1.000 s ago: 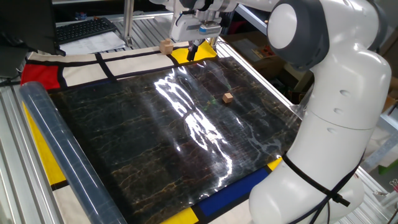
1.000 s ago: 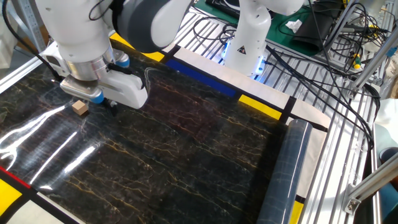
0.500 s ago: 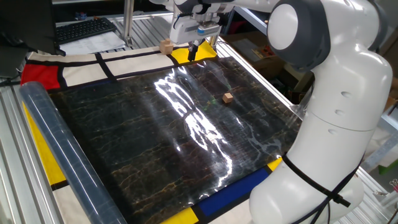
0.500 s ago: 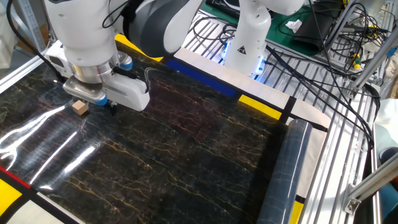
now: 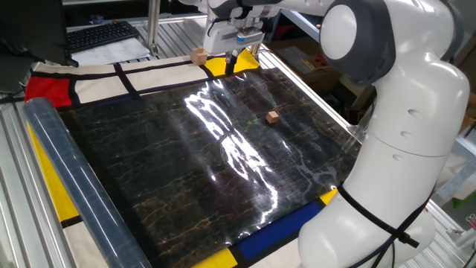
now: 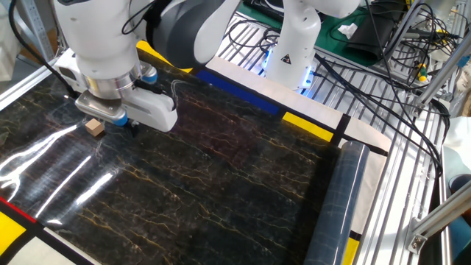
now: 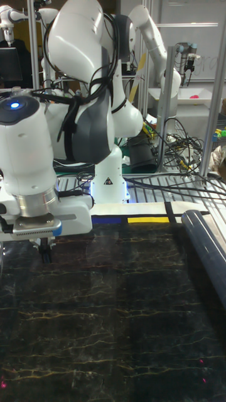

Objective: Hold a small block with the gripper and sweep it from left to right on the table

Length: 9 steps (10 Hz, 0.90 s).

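Observation:
The small block (image 5: pixel 273 116) is a tiny tan cube lying alone on the glossy black table (image 5: pixel 163 164), right of its middle. In the other fixed view the small block (image 6: pixel 93 126) shows just left of the wrist. My gripper (image 5: pixel 230 64) hangs above the far edge of the sheet, over a yellow cloth panel and well clear of the block. Its black fingers (image 6: pixel 133 129) point down, close together, with nothing between them. The tall fixed view shows the gripper (image 7: pixel 45 252) above the table (image 7: pixel 125 301) with the same narrow stance; no block shows there.
A slightly larger, paler wooden cube (image 5: pixel 198 55) rests on the white cloth beyond the far edge. A clear plastic roll (image 5: pixel 71 175) lies along the left side, also seen as the roll (image 6: pixel 335 199). Cables (image 6: pixel 383 96) and aluminium framing surround the table.
The gripper has stayed where it was at the far edge. The small block has not moved.

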Available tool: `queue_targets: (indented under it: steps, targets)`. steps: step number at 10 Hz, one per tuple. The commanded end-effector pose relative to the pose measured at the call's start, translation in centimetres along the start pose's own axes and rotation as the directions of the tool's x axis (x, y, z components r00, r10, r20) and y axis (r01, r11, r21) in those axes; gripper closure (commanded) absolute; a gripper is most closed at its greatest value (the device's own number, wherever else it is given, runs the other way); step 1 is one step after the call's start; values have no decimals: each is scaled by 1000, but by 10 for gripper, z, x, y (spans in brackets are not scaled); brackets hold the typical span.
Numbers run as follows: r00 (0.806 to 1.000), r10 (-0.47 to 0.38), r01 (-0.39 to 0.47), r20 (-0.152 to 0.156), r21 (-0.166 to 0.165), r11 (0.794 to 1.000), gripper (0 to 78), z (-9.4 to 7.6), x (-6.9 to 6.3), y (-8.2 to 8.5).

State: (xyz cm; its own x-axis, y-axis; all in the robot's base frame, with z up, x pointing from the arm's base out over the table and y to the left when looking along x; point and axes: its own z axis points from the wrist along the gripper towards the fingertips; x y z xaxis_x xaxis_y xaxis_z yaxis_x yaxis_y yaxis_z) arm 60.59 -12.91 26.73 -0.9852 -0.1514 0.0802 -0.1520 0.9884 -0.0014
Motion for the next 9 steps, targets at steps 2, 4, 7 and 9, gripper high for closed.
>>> queue_targets:
  steps: [2, 4, 7, 9]
  targets:
    - [999, 43, -43, 19, 1, 999, 776, 40, 38, -93]
    - [999, 36, -36, 18, 2, 999, 776, 42, 50, -114]
    - [995, 104, -104, -4, 19, 994, 776, 44, 68, -143]
    - [995, 96, -96, -4, 21, 995, 776, 45, 73, -148]
